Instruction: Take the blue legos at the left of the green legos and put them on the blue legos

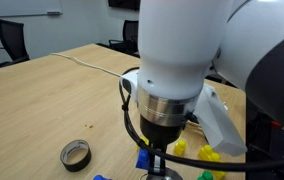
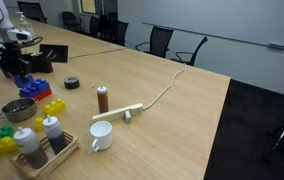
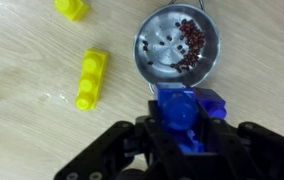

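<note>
In the wrist view my gripper point(image 3: 179, 122) is shut on a blue lego piece point(image 3: 176, 106), held between the black fingers. A second blue lego piece point(image 3: 212, 104) lies on the table well below it, next to a metal bowl. In an exterior view the gripper point(image 1: 150, 152) is well above the table with blue lego point(image 1: 141, 158) at its tip. A small green lego point(image 1: 207, 175) lies near the front edge. In an exterior view the gripper point(image 2: 19, 72) hangs over a blue brick point(image 2: 32, 88).
A metal bowl point(image 3: 178, 48) holding red-brown beans sits just ahead of the gripper. Yellow bricks point(image 3: 91, 78) lie on the table beside it. A black tape roll point(image 1: 75, 154), a brown bottle point(image 2: 103, 98), a white mug point(image 2: 100, 135) and a bottle tray point(image 2: 42, 150) stand nearby.
</note>
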